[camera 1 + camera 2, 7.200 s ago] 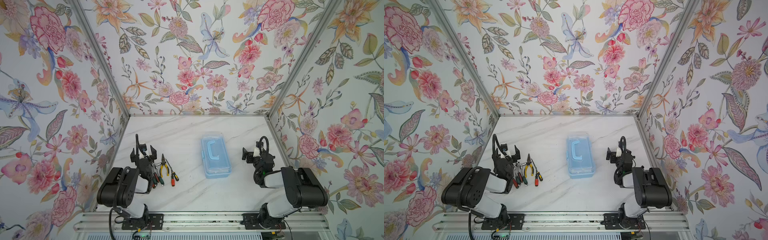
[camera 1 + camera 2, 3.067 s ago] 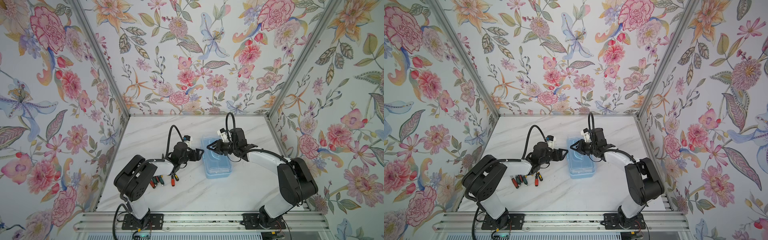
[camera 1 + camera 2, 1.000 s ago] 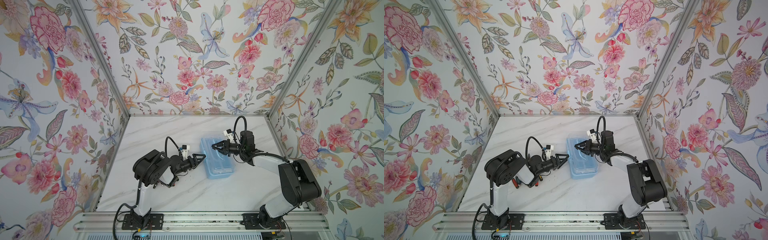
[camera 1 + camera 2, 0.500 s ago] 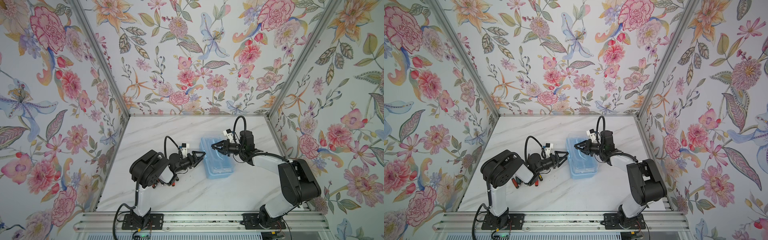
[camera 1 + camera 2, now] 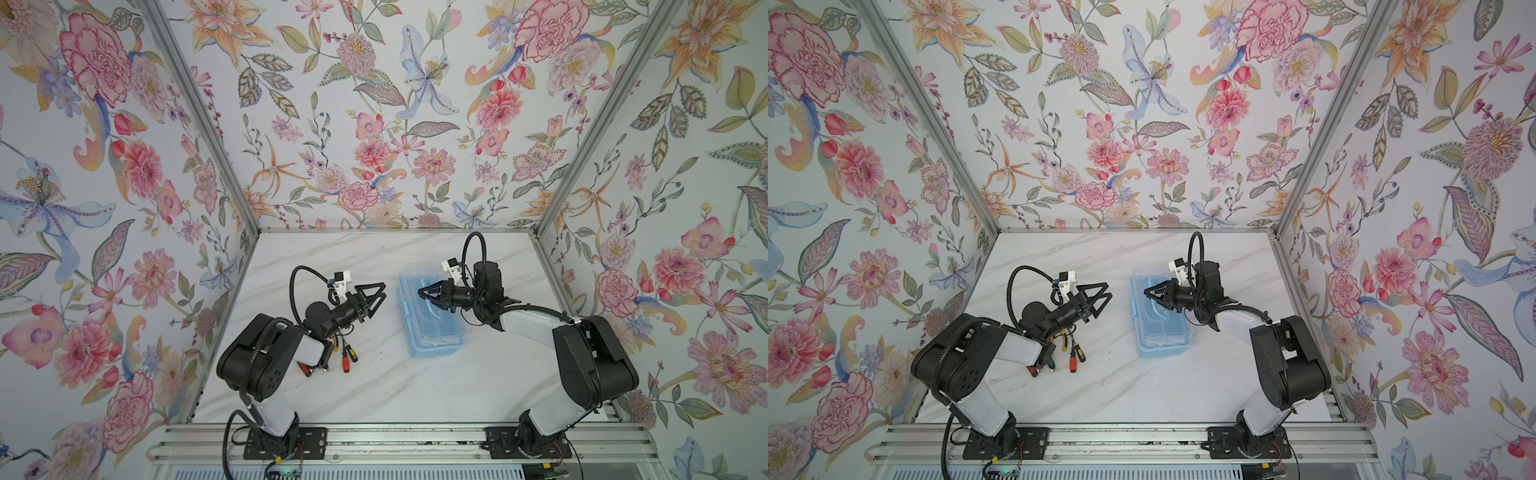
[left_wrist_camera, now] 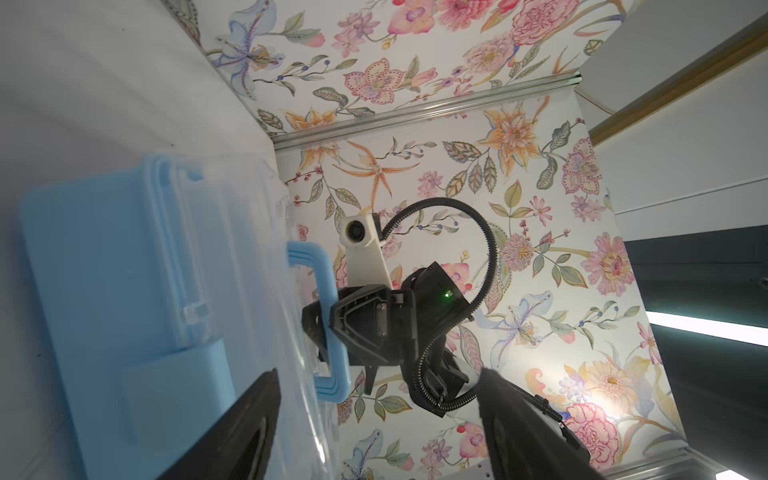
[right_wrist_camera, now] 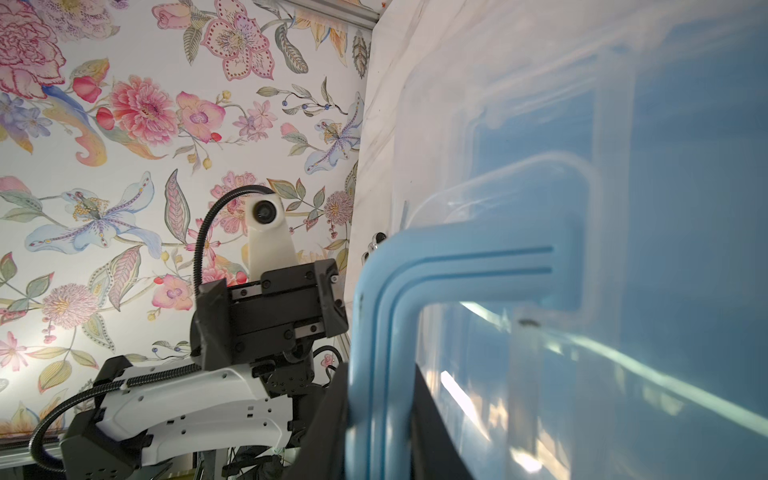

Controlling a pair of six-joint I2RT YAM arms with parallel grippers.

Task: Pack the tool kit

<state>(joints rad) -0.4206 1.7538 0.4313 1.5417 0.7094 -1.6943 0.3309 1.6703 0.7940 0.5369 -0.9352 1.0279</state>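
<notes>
While the left gripper gapes, the right gripper pinches the tool kit's ribbed blue U-shaped handle.

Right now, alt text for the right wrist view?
Close up, the right gripper's black jaws clamp the light-blue U-shaped plastic handle of a light-blue plastic box with transparent lid; the left gripper, jaws open, faces it before floral wallpaper.

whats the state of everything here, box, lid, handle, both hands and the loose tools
tool kit, sitting on the table
lid, down on the box as far as the views show
handle, standing up off the lid, gripped
right hand, shut on the handle
left hand, open, empty, beside the box
screwdrivers, loose on the table, not packed
pliers, on the table, partly under the left arm
</notes>
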